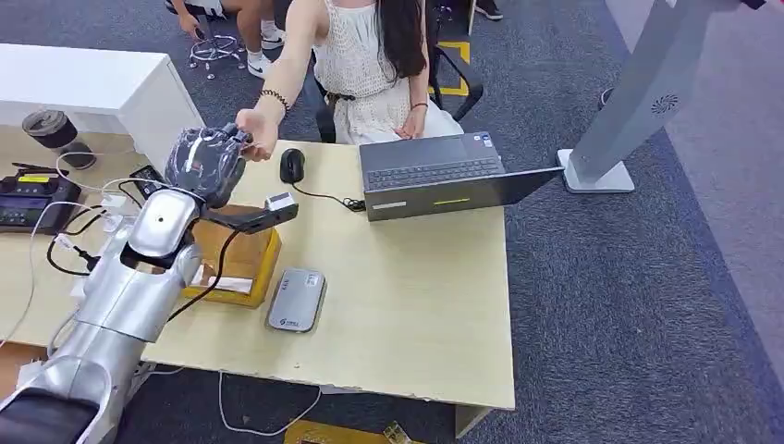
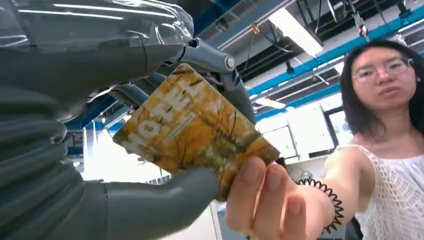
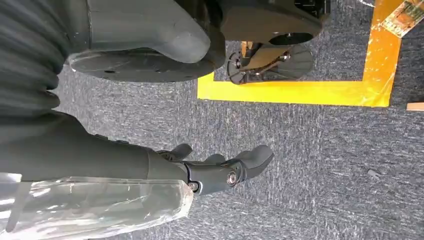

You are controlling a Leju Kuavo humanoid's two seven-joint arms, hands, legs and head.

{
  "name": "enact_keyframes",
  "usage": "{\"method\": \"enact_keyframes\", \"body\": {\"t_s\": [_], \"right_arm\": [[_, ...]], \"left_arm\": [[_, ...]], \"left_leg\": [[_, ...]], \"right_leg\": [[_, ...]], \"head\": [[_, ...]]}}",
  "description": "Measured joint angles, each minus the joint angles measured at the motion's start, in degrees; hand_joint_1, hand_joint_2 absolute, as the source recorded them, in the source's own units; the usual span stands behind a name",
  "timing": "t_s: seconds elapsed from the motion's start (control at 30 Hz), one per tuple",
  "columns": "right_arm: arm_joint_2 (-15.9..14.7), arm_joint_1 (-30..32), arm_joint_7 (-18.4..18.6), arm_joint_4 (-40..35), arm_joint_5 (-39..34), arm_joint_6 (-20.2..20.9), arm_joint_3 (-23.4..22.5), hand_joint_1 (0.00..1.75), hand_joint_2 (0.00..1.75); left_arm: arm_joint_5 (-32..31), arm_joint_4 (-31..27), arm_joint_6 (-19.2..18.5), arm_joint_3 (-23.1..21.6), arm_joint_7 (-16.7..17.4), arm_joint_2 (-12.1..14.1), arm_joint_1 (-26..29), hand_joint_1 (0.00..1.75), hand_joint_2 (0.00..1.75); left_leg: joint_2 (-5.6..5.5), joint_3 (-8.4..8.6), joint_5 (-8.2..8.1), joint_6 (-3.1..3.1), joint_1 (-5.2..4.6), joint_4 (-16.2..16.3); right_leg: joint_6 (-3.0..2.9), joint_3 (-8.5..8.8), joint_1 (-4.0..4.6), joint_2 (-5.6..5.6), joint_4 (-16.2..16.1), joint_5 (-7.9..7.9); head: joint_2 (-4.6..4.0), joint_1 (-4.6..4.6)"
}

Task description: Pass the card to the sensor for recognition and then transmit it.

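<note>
We are giving the card (image 2: 192, 131) away: our left hand (image 2: 150, 150) pinches it, the person's hand (image 2: 265, 200) grips it. Next we let go. Our right hand (image 3: 220, 167) hangs empty, fingers nearly straight.

Only readable bit is big white letters "HOTEL" across the orange-yellow autumn-tree plastic card (image 2: 192, 132). The small line under it and the laptop stickers are too blurry.

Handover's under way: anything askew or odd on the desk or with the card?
Nothing stands out. The left hand holds the card while a person's hand pinches its corner. The sensor lies flat on the desk, the laptop open beside it.
</note>
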Motion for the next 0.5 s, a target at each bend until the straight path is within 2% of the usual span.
{"method": "enact_keyframes", "body": {"t_s": [0.17, 0.5], "right_arm": [[0.0, 0.0, 0.1, 0.0, -0.7, -0.1, 0.0, 0.0, 1.75], [0.0, 0.0, 0.1, 0.0, -0.9, -0.3, 0.0, 0.0, 1.75]], "left_arm": [[0.6, -0.2, -0.9, 0.0, 0.3, -0.9, 0.7, 0.0, 1.75], [3.2, -7.6, -0.6, 0.0, 0.3, -1.9, 7.3, 0.0, 1.75]], "left_leg": [[0.01, 0.01, 0.0, 0.0, -0.02, 0.0], [0.01, -0.02, -0.01, 0.01, -0.01, 0.0]], "right_leg": [[0.0, 0.02, 0.0, 0.0, 0.0, 0.0], [0.0, -0.02, 0.0, 0.01, 0.0, -0.01]], "head": [[0.0, 0.0], [0.0, 0.0]]}}
